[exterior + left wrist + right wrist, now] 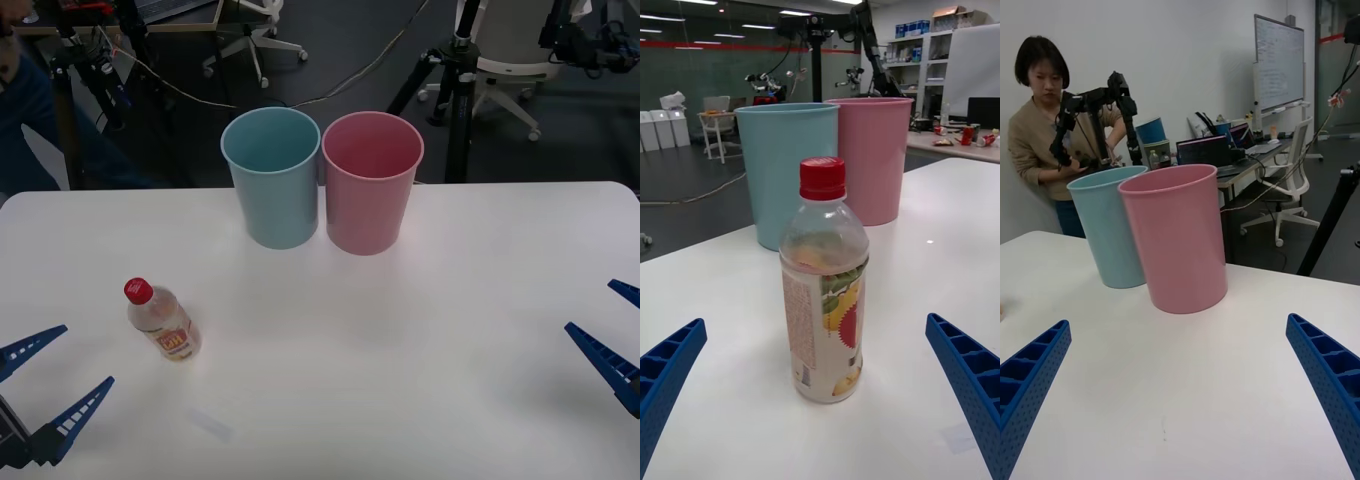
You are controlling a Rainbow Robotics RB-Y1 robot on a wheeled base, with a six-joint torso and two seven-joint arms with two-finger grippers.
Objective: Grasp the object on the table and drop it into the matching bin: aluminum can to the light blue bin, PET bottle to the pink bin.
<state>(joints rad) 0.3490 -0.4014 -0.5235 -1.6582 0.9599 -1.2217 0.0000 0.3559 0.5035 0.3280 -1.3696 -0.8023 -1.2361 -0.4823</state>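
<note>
Left gripper [55, 375], lower left corner of the front view: blue ribbed fingers spread wide, grasping nothing, low over the table [400, 350]. In the left wrist view the same gripper [820, 390] has one finger [666, 375] at each lower corner, with the bottle [824, 300] standing upright on the white surface between and just beyond them, touching neither. Bottle [162, 320]: small, clear, red screw cap, red-and-yellow label; in the front view it stands left of centre in the lower half, just up and right of the left gripper, well apart from both bins. Right gripper [625, 340], right edge of the front view at lower middle height: fingers likewise spread, nothing between them, well apart from the bottle. In the right wrist view this gripper [1180, 397] shows a finger [1330, 382] at each lower corner with bare tabletop between. Blue bin [272, 178]: light blue, tall, tapered, rolled rim, upright at upper centre of the front view near the table's far edge. Pink bin [371, 182]: same shape, upright just right of the blue one, the sides very close or touching. Both bins [786, 169] [872, 157] stand behind the bottle in the left wrist view, and appear again in the right wrist view, pink [1176, 236] nearer, blue [1109, 225] behind.
</note>
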